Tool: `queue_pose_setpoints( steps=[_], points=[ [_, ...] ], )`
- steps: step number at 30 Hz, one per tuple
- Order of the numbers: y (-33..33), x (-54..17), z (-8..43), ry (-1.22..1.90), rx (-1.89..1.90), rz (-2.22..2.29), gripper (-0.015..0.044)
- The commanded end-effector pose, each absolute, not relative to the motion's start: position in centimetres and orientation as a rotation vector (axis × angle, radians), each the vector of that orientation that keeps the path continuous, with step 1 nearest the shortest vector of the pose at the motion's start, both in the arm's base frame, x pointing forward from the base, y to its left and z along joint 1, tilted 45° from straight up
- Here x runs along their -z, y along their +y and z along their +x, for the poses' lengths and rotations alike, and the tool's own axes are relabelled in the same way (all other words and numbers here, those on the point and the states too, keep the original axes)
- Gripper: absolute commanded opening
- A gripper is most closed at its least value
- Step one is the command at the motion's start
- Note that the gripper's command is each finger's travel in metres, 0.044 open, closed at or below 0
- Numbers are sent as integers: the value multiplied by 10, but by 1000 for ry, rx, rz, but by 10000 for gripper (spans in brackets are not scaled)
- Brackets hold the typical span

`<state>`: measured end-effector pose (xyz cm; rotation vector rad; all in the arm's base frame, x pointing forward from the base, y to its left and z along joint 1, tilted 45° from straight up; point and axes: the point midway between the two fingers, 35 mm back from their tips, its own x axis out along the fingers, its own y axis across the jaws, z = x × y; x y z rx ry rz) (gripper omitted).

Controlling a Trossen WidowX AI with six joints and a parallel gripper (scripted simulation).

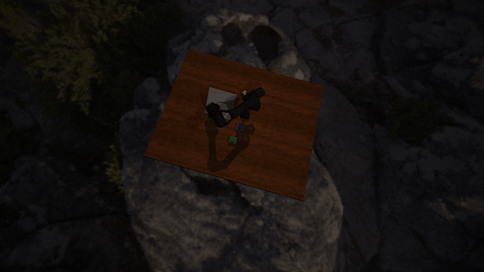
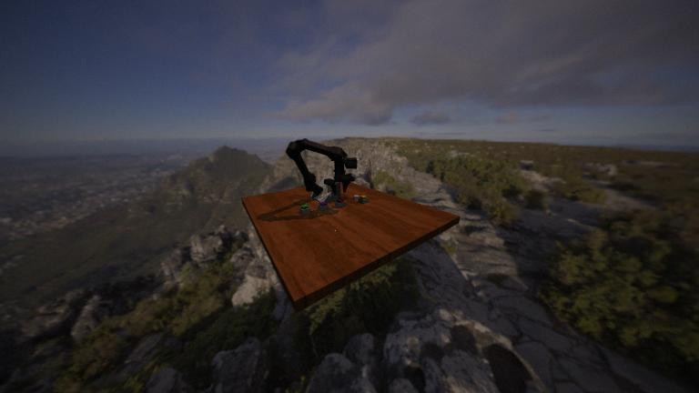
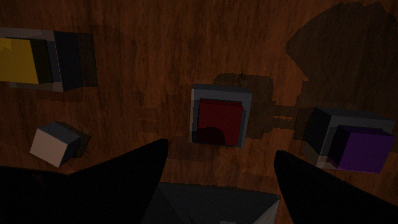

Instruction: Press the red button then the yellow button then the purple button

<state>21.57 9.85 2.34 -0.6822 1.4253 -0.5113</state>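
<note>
Wrist view, read from left to right: the yellow button (image 3: 19, 61) is seen at the far left edge, partly cut off, with a small pale block (image 3: 54, 144) below it and apart from it. The red button (image 3: 220, 121) sits near the middle in its grey housing, directly ahead of the gripper (image 3: 220, 160), and the purple button (image 3: 361, 148) is found at the right. The two dark fingers are seen low in the frame on either side of the red button, still above it — no contact can be made out. The gripper is partly closed and nothing is held between the fingers.

From the exterior view the arm (image 2: 318, 161) is arched over the row of buttons on the table (image 2: 341, 244), with the gripper pointed downward. A green button (image 1: 232, 139) is shown in the top view beyond the purple one; it is not part of the sequence and is to be left alone.

Progress is judged to be at the very start: the red button appears unpressed, standing at full height, so the first press is about to be made. The yellow and purple presses are judged to remain — all three steps are taken as outstanding. The block lies close to the path toward yellow, so care would be needed there.
</note>
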Motion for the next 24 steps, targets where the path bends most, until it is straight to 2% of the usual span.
queue_pose_setpoints(
  steps=[1,6,24],
  points=[
    [91,-15,217,1416,505,-686,137],
    [91,-15,217,1416,505,-686,20],
    [81,-5,219,1415,505,-686,20]
  ],
)
